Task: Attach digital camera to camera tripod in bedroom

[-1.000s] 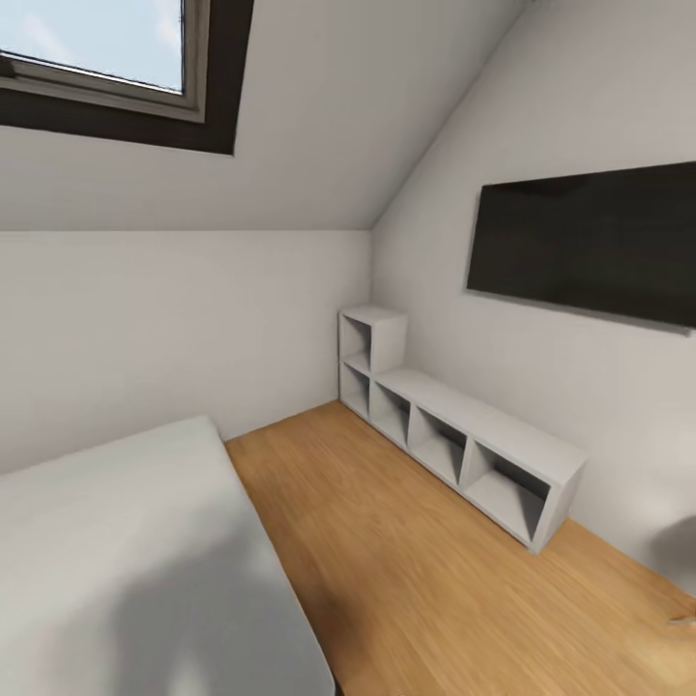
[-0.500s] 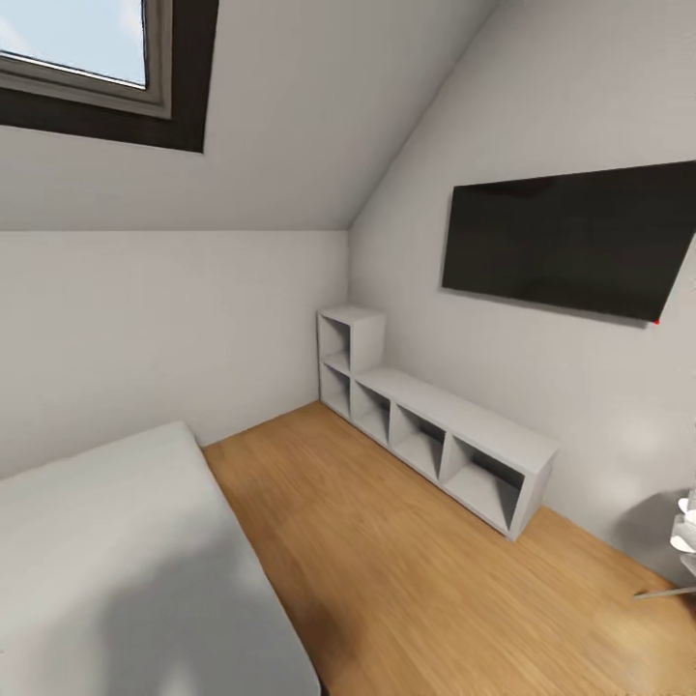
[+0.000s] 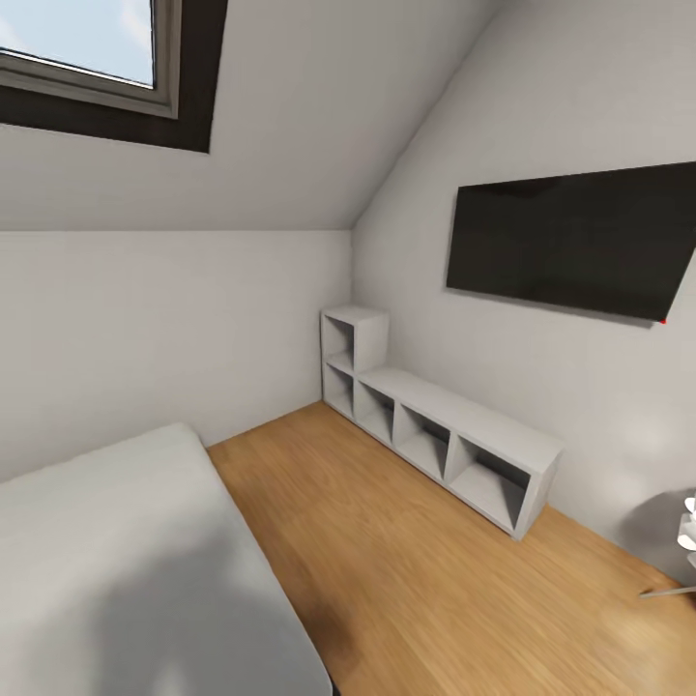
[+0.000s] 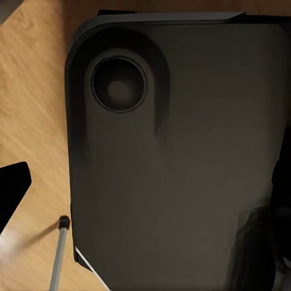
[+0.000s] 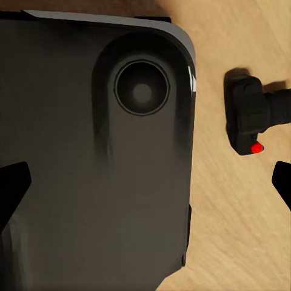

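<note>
The digital camera (image 5: 247,118), small and black with a red button, lies on the wood floor next to my dark base (image 5: 91,182) in the right wrist view. My right gripper (image 5: 145,185) hangs open above the base, with one black fingertip at each side edge and nothing between them. In the left wrist view a silver leg with a black foot (image 4: 59,251), seemingly of the camera tripod, rests on the floor beside the base (image 4: 182,170). My left gripper (image 4: 145,188) has one fingertip (image 4: 12,191) showing far out at the side and holds nothing. The head view looks into the bedroom.
A white bed (image 3: 116,570) takes up the lower left. White cube shelves (image 3: 435,425) run along the right wall under a black screen (image 3: 570,237). A skylight (image 3: 87,48) is at upper left. A thin silver bar (image 3: 667,590) and a white object (image 3: 688,530) sit at the right edge. Wood floor (image 3: 406,570) lies between.
The head view swung to the right, so the shelves and screen slid left in the picture, then eased back slightly. Nothing in the room itself has moved.
</note>
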`<state>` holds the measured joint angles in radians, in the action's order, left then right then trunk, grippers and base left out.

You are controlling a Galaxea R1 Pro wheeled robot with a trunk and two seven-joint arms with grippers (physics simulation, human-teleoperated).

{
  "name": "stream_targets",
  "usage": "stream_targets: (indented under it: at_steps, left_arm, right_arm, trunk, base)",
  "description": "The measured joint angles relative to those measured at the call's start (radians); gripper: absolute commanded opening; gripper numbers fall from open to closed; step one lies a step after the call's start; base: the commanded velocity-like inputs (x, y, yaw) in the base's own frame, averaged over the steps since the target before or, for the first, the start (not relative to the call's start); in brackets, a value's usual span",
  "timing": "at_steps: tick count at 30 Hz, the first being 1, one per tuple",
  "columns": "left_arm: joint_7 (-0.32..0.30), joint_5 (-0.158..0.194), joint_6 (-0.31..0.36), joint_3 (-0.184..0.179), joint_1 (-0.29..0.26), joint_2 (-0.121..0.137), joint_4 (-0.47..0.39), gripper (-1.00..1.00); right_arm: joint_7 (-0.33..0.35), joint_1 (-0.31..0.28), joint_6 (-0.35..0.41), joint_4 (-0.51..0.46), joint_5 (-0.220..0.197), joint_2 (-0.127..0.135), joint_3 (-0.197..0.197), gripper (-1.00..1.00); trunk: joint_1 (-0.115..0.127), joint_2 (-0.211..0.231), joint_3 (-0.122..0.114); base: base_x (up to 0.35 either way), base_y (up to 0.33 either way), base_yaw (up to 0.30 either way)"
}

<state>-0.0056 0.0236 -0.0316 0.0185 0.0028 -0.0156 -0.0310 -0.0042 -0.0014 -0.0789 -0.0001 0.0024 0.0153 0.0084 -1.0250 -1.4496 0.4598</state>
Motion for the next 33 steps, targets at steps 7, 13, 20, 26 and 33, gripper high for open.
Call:
stream_targets:
  at_steps: [7, 13, 20, 26, 33]
  left_arm:
    - [0.0, 0.0, 0.0, 0.001, 0.0, -0.001, 0.0, 1.0]
    - [0.001, 0.0, 0.0, 0.001, 0.0, -0.001, 0.0, 1.0]
    - [0.001, 0.0, 0.0, 0.001, 0.0, -0.001, 0.0, 1.0]
    - [0.001, 0.0, 0.0, 0.001, 0.0, -0.001, 0.0, 1.0]
    - [0.001, 0.0, 0.0, 0.0, 0.0, -0.001, 0.0, 1.0]
  right_arm:
    - [0.0, 0.0, 0.0, 0.0, 0.0, 0.001, 0.0, 1.0]
    - [-0.001, 0.0, -0.001, 0.0, 0.0, 0.001, 0.0, 1.0]
    - [0.0, 0.0, -0.001, 0.0, -0.001, 0.001, 0.0, 1.0]
    - [0.0, 0.0, -0.002, 0.0, -0.001, 0.001, 0.0, 1.0]
    - [0.0, 0.0, -0.001, 0.0, 0.0, -0.001, 0.0, 1.0]
  trunk:
    - [0.0, 0.0, 0.0]
    - [0.0, 0.0, 0.0]
    - [0.0, 0.0, 0.0]
    - [0.0, 0.0, 0.0]
    - [0.0, 0.0, 0.0]
  base:
    - [0.0, 0.003, 0.0]
    - [0.0, 0.074, 0.0]
    - [0.0, 0.08, 0.0]
    - [0.0, 0.008, -0.014]
    - [0.0, 0.001, -0.181]
